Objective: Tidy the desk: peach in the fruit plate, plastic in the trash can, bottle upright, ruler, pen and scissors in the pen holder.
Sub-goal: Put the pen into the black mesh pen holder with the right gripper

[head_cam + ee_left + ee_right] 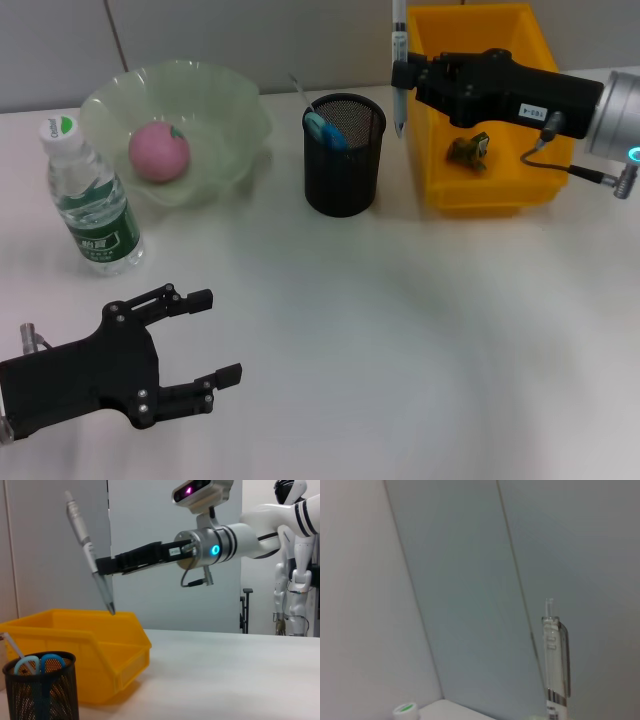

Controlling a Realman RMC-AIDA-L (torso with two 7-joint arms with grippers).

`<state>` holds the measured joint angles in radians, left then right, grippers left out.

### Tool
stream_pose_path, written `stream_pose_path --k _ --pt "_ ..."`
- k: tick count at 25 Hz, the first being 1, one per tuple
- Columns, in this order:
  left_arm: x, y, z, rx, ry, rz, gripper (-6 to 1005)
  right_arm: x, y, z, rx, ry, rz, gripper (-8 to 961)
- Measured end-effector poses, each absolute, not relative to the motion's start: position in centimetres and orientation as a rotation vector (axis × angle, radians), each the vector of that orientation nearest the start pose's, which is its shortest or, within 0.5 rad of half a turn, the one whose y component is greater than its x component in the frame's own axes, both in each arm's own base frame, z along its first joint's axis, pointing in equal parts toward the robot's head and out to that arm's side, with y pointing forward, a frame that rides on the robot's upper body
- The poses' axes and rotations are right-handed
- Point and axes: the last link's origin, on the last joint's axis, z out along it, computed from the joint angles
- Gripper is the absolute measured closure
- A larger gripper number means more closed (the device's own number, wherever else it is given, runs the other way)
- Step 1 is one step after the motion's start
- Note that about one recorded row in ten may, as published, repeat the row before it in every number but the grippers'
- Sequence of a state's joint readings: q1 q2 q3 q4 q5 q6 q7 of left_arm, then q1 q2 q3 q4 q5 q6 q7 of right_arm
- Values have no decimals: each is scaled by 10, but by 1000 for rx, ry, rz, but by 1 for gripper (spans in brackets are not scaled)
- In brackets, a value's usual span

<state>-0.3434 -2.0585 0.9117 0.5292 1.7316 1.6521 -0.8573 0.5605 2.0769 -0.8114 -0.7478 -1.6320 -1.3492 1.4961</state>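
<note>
Starting at the robot's left, the left gripper hangs low over the bare white desk, its two black fingers spread apart and gripping nothing. Behind it a clear plastic bottle with a green label stands upright, white cap on top. Just beside the bottle sits a pale green, wavy-rimmed fruit plate with a pink peach lying inside it. Nearer the middle stands a black mesh pen holder, already containing blue-handled scissors and a thin clear ruler that leans out over its rim. To the right of the holder is a yellow bin, the trash can, with a small crumpled piece of plastic on its floor. The right gripper reaches in from the right above the bin, fingers clamped on a silver pen. The pen's long axis is nearly vertical, tip pointing down and clicker end up, tilted slightly in the left wrist view. It is held in the air between the holder and the bin's near corner, above both, its tip not inside the holder.
</note>
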Motion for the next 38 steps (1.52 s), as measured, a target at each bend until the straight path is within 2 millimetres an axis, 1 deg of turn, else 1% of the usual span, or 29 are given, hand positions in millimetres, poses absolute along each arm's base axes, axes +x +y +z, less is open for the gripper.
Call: stream_pose_path --k 3,9,17,20,28,38 --pt "-286 262 -21 -2725 -150 -846 172 216 391 33 -2389 595 947 827" --pt "-285 265 -24 -2721 -144 -838 172 213 400 31 -2308 564 999 827" --pt "-287 270 -25 -2709 -145 -803 172 208 414 18 -2283 565 960 827" --pt "-287 271 -26 -2700 -110 -783 172 208 418 11 -2276 572 936 827" --pt "-288 275 -29 -2687 -79 -747 172 210 424 -2 -2232 575 919 828" --pt "-286 283 -29 -2670 -99 -744 172 213 424 -16 -2241 575 867 828"
